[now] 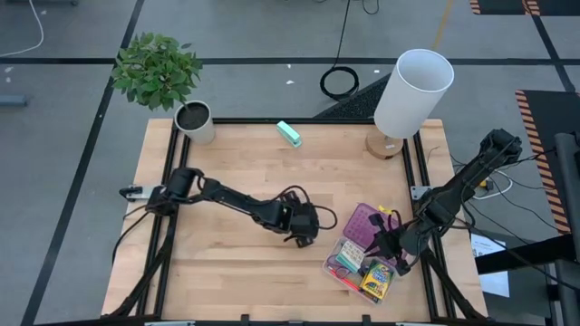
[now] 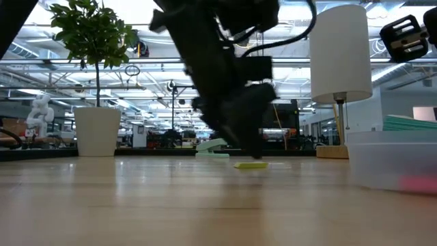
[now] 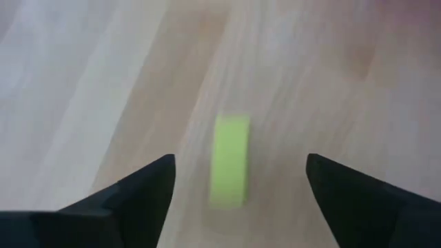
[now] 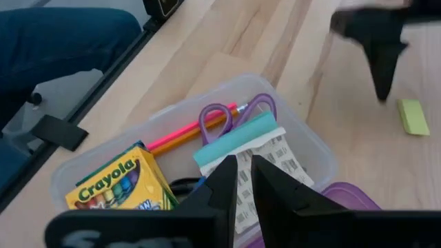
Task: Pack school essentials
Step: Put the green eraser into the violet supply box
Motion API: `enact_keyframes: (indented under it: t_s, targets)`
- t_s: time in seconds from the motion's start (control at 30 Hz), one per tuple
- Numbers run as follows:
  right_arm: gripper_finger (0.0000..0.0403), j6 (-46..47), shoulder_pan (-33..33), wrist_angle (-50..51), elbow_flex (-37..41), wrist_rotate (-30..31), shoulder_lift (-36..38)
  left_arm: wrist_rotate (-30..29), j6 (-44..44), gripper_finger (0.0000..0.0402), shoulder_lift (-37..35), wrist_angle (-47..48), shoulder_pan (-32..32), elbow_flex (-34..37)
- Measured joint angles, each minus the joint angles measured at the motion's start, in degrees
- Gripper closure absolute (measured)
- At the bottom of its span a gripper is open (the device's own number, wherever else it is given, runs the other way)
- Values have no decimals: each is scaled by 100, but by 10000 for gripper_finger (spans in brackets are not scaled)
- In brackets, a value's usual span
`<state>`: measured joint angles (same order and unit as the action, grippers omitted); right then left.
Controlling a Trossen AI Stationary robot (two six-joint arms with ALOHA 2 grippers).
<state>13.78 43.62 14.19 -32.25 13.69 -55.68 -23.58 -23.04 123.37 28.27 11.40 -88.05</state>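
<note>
With most essentials already in the clear box point(image 4: 303, 148) at surface's front-right, last pickup in hand: left pincer point(image 3: 238, 179) spread wide astride yellow eraser point(image 3: 230, 160) lying flat mid-surface, needing descent, squeeze & carry to box; right pincer point(image 4: 244, 176) nearly clenched, empty, above box.

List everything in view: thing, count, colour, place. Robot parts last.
Eraser: one, yellow-green, on the table between the left pincer's fingers.
Clear box: one, near the table's front right.
Crayon box: one, yellow-green, in the clear box.
Scissors: one, purple-handled, in the clear box.
Pen and pencil: red and orange, in the clear box.
Purple lid: one, beside the clear box.
Teal stapler: one, back centre.
Plant pot: one, white, back left.
Lamp: one, white, back right.
Left pincer: open, over the eraser.
Right pincer: shut, above the clear box.
</note>
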Motion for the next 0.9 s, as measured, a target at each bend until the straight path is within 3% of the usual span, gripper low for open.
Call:
enact_keyframes:
  t_s: [0.1,0.27,0.5,0.9]
  targets:
    - [367,-22,0,-4,5,0,0,159,-58,59,-154,432,-56,1]
    - [367,-289,0,-84,5,166,0,263,44,62,-135,87,-105,86]
    - [367,-297,0,-157,5,296,-4,303,152,113,-109,-1269,-132,707]
    - [367,-421,0,-284,5,278,-7,455,-281,184,-146,-2127,-183,1411]
